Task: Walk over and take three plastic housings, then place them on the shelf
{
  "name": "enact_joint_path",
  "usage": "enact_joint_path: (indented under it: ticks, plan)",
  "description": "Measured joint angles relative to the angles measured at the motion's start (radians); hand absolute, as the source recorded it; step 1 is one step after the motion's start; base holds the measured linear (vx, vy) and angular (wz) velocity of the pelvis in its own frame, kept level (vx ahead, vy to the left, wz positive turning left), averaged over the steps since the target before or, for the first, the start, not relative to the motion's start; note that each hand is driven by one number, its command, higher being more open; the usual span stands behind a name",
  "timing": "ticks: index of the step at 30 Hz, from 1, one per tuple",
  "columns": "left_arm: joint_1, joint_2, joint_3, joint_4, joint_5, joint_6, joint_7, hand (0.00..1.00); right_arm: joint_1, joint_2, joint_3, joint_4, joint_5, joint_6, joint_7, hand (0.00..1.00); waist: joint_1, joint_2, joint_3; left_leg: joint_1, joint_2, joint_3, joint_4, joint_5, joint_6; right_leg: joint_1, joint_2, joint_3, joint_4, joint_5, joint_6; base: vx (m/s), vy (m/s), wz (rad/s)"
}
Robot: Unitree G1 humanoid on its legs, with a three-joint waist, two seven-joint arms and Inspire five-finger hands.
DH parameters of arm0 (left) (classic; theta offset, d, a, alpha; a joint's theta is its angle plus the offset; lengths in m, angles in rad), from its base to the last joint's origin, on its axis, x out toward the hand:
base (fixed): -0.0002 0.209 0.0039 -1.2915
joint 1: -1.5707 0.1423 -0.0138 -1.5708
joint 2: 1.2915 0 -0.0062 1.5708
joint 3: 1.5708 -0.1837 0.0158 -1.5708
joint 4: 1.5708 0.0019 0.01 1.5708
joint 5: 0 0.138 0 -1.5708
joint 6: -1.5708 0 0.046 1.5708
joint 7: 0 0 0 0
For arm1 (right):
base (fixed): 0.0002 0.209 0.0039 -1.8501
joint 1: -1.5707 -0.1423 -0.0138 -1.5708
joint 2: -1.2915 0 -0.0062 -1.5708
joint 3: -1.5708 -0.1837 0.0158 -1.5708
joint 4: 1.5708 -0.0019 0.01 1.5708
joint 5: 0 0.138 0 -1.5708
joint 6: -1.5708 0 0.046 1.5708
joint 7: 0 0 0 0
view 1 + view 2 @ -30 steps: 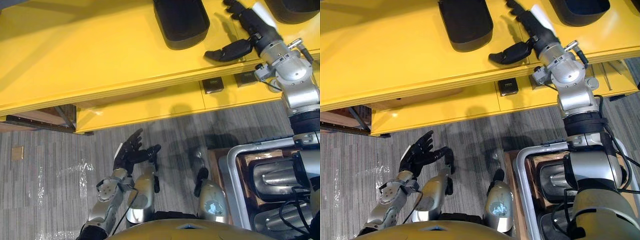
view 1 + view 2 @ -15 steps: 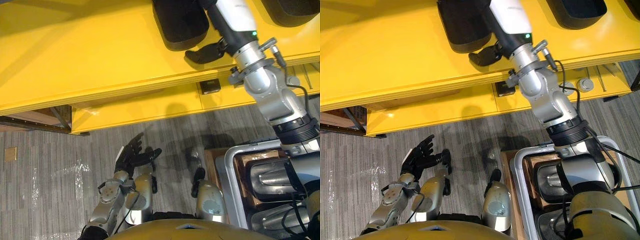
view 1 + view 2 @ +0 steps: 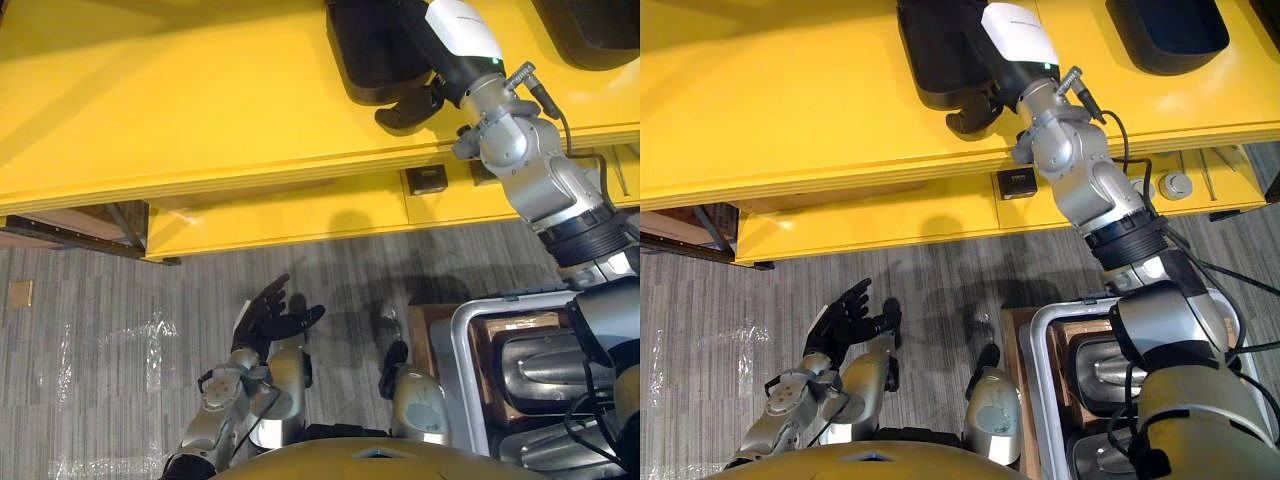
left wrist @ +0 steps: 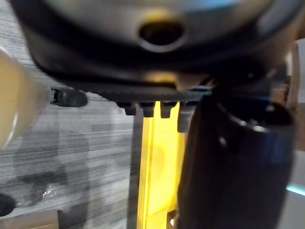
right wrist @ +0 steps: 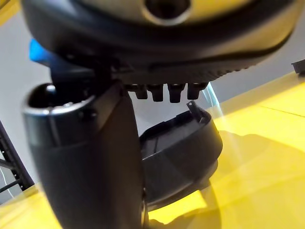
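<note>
Two black plastic housings lie on the yellow shelf (image 3: pixel 180 110): one (image 3: pixel 365 50) at the top centre, another (image 3: pixel 590 30) at the top right. My right hand (image 3: pixel 405 110) reaches over the centre housing, its thumb held above the shelf by the housing's near edge. In the right wrist view the fingers (image 5: pixel 162 90) stand straight above the housing (image 5: pixel 183 157) and grasp nothing. My left hand (image 3: pixel 265 315) hangs low over the floor, open and empty.
A lower yellow shelf level (image 3: pixel 300 215) carries small black boxes (image 3: pixel 425 180). A metal bin (image 3: pixel 470 340) with silver and brown parts stands at the lower right. Grey carpet (image 3: pixel 100 320) lies below the shelf.
My right hand has swung left from the gap between the two housings to the centre housing. The left hand has barely moved.
</note>
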Motion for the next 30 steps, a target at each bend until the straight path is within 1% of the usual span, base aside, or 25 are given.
enact_joint_path:
  ticks: [1, 5, 8, 12, 16, 18, 22, 25, 26, 30]
  plan:
    - [0.000, 0.000, 0.000, 0.000, 0.000, 0.000, 0.000, 1.00, -0.010, 0.000, 0.001, 0.018, 0.009, 0.000, 0.003, 1.00, 0.004, 0.000, 0.000, 0.000, 0.000, -0.003, 0.000, 0.001, -0.001, 0.000, 0.000, -0.003, 0.003, -0.003, 0.000, -0.02, -0.036, 0.06]
    - [0.001, 0.000, 0.000, 0.000, 0.000, 0.000, 0.000, 1.00, -0.050, 0.000, 0.007, 0.047, 0.010, 0.005, 0.077, 1.00, 0.011, 0.001, -0.002, 0.000, 0.001, -0.008, 0.000, 0.003, -0.004, -0.005, -0.002, -0.006, 0.018, -0.011, -0.002, -0.01, -0.038, 0.04]
    - [0.002, -0.001, 0.000, 0.000, 0.000, 0.000, -0.001, 1.00, -0.051, 0.000, 0.008, 0.047, 0.011, 0.022, 0.094, 1.00, 0.013, 0.001, -0.006, -0.001, 0.001, -0.009, 0.000, 0.003, -0.004, -0.006, -0.002, -0.006, 0.020, -0.012, -0.003, 0.00, -0.024, 0.00]
    - [0.004, -0.005, -0.001, 0.000, 0.000, 0.001, 0.000, 1.00, -0.053, 0.000, 0.025, 0.048, 0.073, 0.089, 0.098, 1.00, 0.014, 0.001, -0.030, -0.011, 0.001, -0.009, 0.000, 0.005, -0.004, -0.017, -0.002, -0.006, 0.022, -0.012, -0.003, 0.02, -0.035, 0.01]
    - [0.004, -0.009, -0.009, 0.000, 0.000, 0.002, 0.001, 1.00, -0.091, 0.026, 0.025, 0.101, 0.114, 0.135, 0.109, 1.00, 0.013, 0.001, -0.031, -0.009, 0.002, -0.009, 0.000, 0.007, -0.005, -0.018, -0.002, -0.004, 0.030, -0.013, -0.004, 0.00, -0.030, 0.00]
    - [0.004, -0.013, -0.013, 0.000, 0.000, 0.002, 0.001, 1.00, -0.093, 0.029, 0.025, 0.107, 0.117, 0.145, 0.109, 1.00, 0.015, 0.001, -0.031, -0.007, 0.002, -0.009, 0.000, 0.007, -0.006, -0.018, -0.003, -0.004, 0.033, -0.015, -0.006, -0.01, -0.019, 0.00]
    - [0.004, -0.017, -0.020, 0.000, 0.000, 0.004, 0.002, 1.00, -0.093, 0.038, 0.025, 0.116, 0.118, 0.147, 0.103, 1.00, 0.015, 0.002, -0.031, -0.005, 0.003, -0.009, 0.000, 0.006, -0.009, -0.018, -0.003, -0.004, 0.035, -0.015, -0.007, -0.02, -0.032, -0.01]
    - [0.005, -0.017, -0.020, 0.000, 0.000, 0.004, 0.003, 1.00, -0.093, 0.061, 0.022, 0.128, 0.118, 0.141, 0.064, 1.00, 0.014, 0.002, -0.031, -0.005, 0.003, -0.008, 0.000, 0.006, -0.010, -0.018, -0.003, -0.003, 0.035, -0.015, -0.008, 0.00, -0.030, 0.00]
    - [0.004, -0.018, -0.021, 0.000, 0.000, 0.004, 0.003, 1.00, -0.093, 0.072, 0.022, 0.142, 0.118, 0.119, 0.042, 1.00, 0.013, 0.002, -0.031, -0.005, 0.003, -0.008, 0.000, 0.006, -0.010, -0.018, -0.003, -0.003, 0.035, -0.015, -0.008, 0.01, -0.043, -0.01]
    - [0.004, -0.024, -0.021, 0.000, 0.000, 0.004, 0.003, 1.00, -0.093, 0.079, 0.022, 0.151, 0.118, 0.099, 0.015, 1.00, 0.015, 0.008, -0.029, -0.006, 0.003, -0.008, 0.000, 0.003, -0.013, -0.019, -0.003, -0.003, 0.035, -0.016, -0.008, 0.01, -0.027, 0.00]
